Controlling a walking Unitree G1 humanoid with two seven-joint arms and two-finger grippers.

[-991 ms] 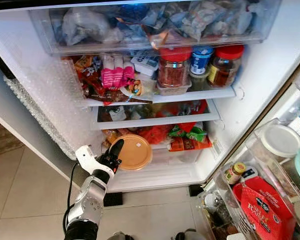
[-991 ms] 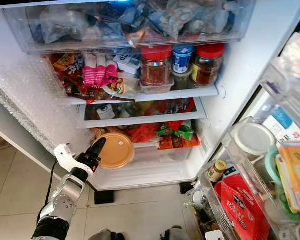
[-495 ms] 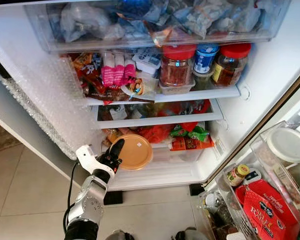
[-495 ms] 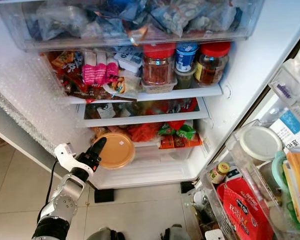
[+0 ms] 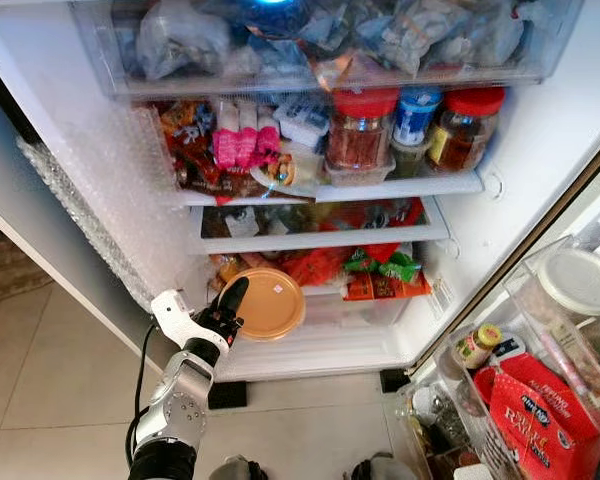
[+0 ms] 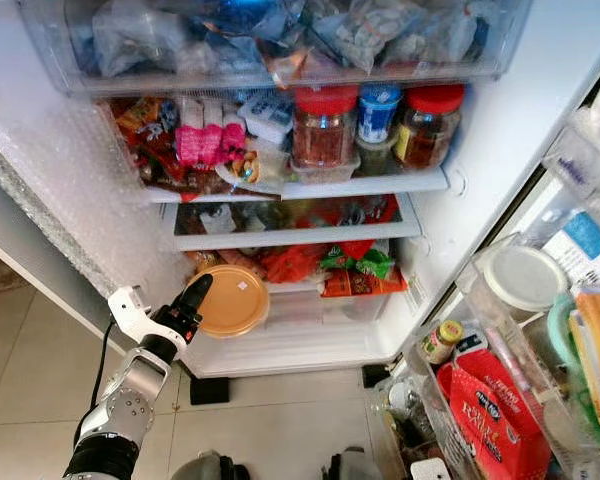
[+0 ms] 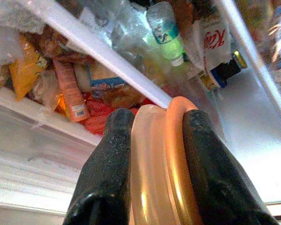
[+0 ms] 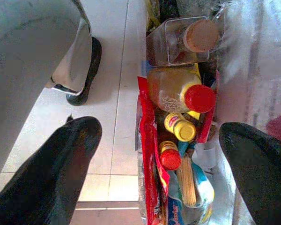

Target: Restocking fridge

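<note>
A round orange-lidded container [image 5: 267, 304] is held on edge in front of the fridge's lowest shelf [image 5: 320, 350]. My left gripper [image 5: 230, 306] is shut on its left rim, and the left wrist view shows the two black fingers [image 7: 107, 178] clamped on the lid and the clear tub [image 7: 161, 173]. My right gripper [image 8: 157, 154] hangs open above the door's bottom bin, with jars and bottles below it.
The open fridge holds packed shelves: red-lidded jars [image 5: 358, 130], pink packets [image 5: 242, 145], a full drawer [image 5: 330, 40] on top. Red and green packets [image 5: 380, 272] lie behind the container. The open door's bins [image 5: 525, 400] stand at the right. Tiled floor [image 5: 50, 380] lies below.
The camera has shifted slightly, so the scene sits a little differently. My left gripper and the container hold the same place before the lowest shelf.
</note>
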